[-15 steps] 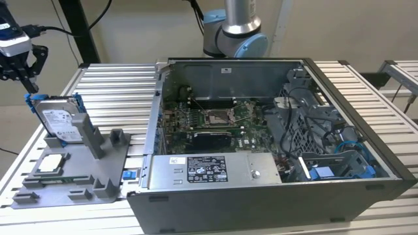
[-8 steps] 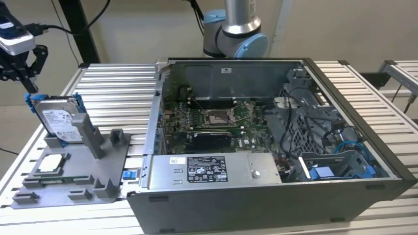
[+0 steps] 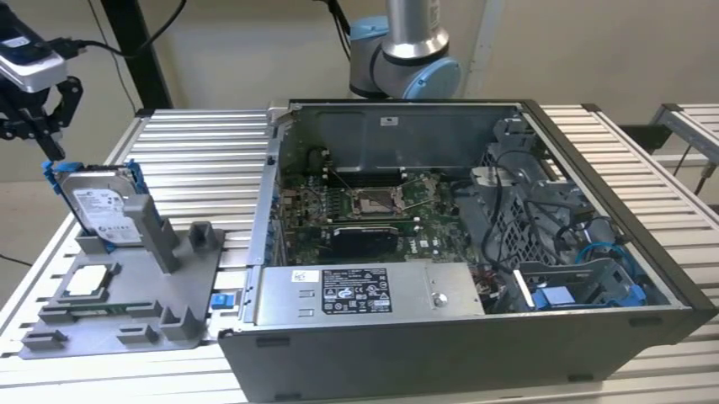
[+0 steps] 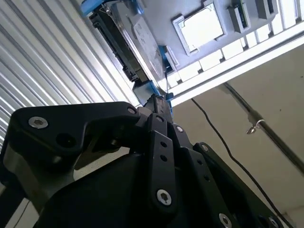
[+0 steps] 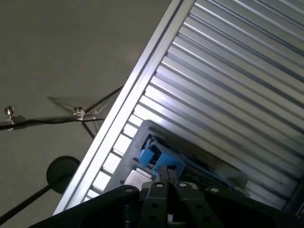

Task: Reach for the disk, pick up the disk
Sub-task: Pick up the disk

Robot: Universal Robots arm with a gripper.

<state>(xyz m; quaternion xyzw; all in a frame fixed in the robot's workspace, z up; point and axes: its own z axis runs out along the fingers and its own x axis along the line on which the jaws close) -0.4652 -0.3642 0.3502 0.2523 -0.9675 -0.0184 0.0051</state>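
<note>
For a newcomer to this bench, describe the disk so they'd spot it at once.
At the exterior view's left of the open computer case, a grey fixture sits on the slatted table. The disk stands on edge at its far end: silver, white-labelled, blue-framed, unlike the flat square chip nearby.

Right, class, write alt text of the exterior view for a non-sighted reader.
A black gripper hangs above the upright silver-grey hard disk in its blue plastic frame, standing in a grey plastic holder at the exterior view's left. An open grey computer case lies beside it on the slatted metal table.
</note>
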